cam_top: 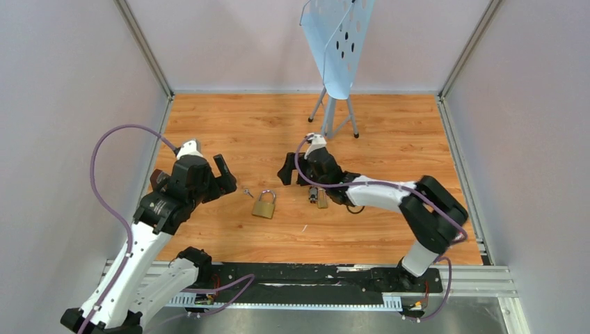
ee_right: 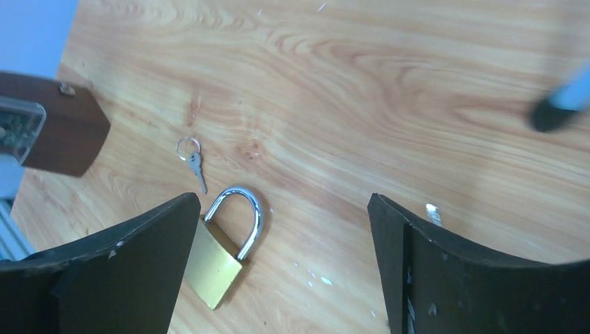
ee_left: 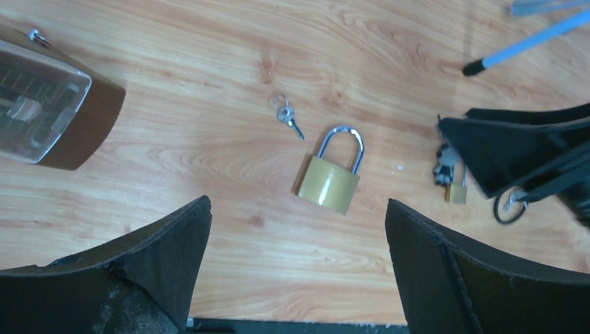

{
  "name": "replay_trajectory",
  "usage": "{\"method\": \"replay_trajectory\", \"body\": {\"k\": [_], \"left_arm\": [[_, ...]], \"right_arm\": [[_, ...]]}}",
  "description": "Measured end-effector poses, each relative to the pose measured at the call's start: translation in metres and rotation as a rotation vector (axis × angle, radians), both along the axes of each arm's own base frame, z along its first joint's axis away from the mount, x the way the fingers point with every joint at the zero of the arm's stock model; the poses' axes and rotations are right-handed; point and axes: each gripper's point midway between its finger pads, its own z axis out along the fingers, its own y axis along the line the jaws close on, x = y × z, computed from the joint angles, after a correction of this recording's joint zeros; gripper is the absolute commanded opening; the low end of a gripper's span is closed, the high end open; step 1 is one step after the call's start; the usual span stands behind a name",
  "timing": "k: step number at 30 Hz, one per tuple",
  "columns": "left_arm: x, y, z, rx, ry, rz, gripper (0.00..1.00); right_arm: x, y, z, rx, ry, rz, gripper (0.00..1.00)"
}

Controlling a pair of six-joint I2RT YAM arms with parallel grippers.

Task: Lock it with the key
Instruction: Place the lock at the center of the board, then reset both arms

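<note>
From above, the key (cam_top: 248, 192) lies on the wooden table (cam_top: 389, 139) just left of the padlock (cam_top: 264, 205), not touching it. The right wrist view misses a second key bunch (ee_left: 451, 182) lying right of the padlock. The left gripper (cam_top: 224, 175) and right gripper (cam_top: 286, 174) flank the padlock, both gaping wide and holding nothing. Bare boards ring the padlock. A blue stand (cam_top: 339, 49) rises behind it, and pale walls close in.

Bare wooden tabletop (cam_top: 389, 139) surrounds the brass padlock (cam_top: 264, 204) and the tiny key (cam_top: 248, 192) just left of it, both open from above. The key bunch (cam_top: 318, 197) and the right arm (cam_top: 376, 193) crowd the right side. The blue stand (cam_top: 339, 80) stands well behind.
</note>
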Motion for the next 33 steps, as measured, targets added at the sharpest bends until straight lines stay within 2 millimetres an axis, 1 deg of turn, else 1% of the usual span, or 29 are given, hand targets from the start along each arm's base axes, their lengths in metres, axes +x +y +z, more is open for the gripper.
{"method": "replay_trajectory", "body": {"k": [2, 5, 7, 9, 10, 12, 13, 14, 15, 19, 21, 24, 26, 29, 33], "left_arm": [[-0.01, 0.0, 0.003, -0.004, -0.009, -0.033, 1.0], [-0.025, 0.001, 0.014, -0.023, -0.051, -0.086, 1.0], [-0.036, -0.001, 0.023, -0.037, -0.084, -0.131, 1.0], [-0.046, -0.003, 0.04, -0.061, -0.135, -0.177, 1.0], [-0.051, -0.003, 0.047, -0.068, -0.161, -0.193, 1.0], [-0.06, 0.0, 0.061, -0.077, -0.214, -0.215, 1.0], [-0.065, 0.002, 0.066, -0.076, -0.236, -0.221, 1.0], [-0.069, 0.004, 0.071, -0.076, -0.257, -0.224, 1.0], [-0.075, 0.008, 0.077, -0.075, -0.279, -0.227, 1.0], [-0.088, 0.017, 0.087, -0.065, -0.321, -0.224, 1.0], [-0.093, 0.021, 0.089, -0.058, -0.327, -0.218, 1.0], [-0.1, 0.029, 0.088, -0.04, -0.333, -0.202, 1.0], [-0.105, 0.034, 0.09, -0.032, -0.351, -0.192, 1.0], [-0.113, 0.042, 0.097, -0.03, -0.396, -0.18, 1.0], [-0.123, 0.049, 0.108, -0.035, -0.45, -0.168, 1.0]], "right_arm": [[-0.004, -0.022, 0.02, -0.001, -0.037, -0.06, 1.0], [-0.02, -0.062, 0.043, -0.003, -0.08, -0.15, 1.0], [-0.033, -0.091, 0.058, -0.007, -0.1, -0.208, 1.0], [-0.046, -0.119, 0.078, -0.003, -0.124, -0.261, 1.0], [-0.052, -0.132, 0.093, 0.01, -0.147, -0.285, 1.0], [-0.065, -0.158, 0.131, 0.072, -0.216, -0.335, 1.0], [-0.074, -0.175, 0.153, 0.117, -0.264, -0.364, 1.0], [-0.081, -0.188, 0.168, 0.148, -0.296, -0.386, 1.0], [-0.091, -0.205, 0.188, 0.191, -0.339, -0.415, 1.0], [-0.123, -0.262, 0.248, 0.328, -0.465, -0.514, 1.0], [-0.135, -0.284, 0.268, 0.365, -0.501, -0.555, 1.0], [-0.15, -0.314, 0.288, 0.399, -0.535, -0.615, 1.0], [-0.158, -0.329, 0.293, 0.404, -0.546, -0.649, 1.0], [-0.164, -0.343, 0.292, 0.393, -0.548, -0.685, 1.0], [-0.167, -0.353, 0.285, 0.37, -0.541, -0.715, 1.0]]}}
